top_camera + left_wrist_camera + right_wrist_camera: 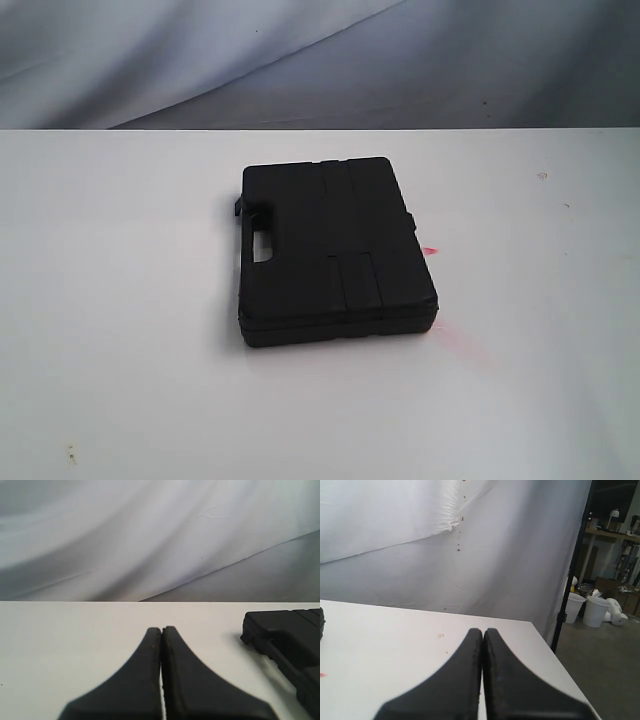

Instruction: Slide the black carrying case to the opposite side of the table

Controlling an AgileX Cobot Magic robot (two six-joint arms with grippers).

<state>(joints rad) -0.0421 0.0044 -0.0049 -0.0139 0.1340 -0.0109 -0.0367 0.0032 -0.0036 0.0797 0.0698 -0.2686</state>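
Observation:
The black case (335,250) lies flat near the middle of the white table (120,300), its cut-out handle on the left edge in the exterior view. Neither arm shows in that view. In the left wrist view my left gripper (161,629) is shut with nothing between its fingers, well above the table, and a corner of the case (287,640) lies off to one side, apart from it. My right gripper (483,630) is shut and empty too, over bare table (380,645). Only a sliver of the case (321,622) shows at the edge of the right wrist view.
A grey-white cloth backdrop (300,60) hangs behind the table's far edge. A small red mark (430,250) lies by the case's right side. In the right wrist view the table's corner (532,625) ends near a black stand pole (570,580), with white buckets (595,610) on the floor beyond.

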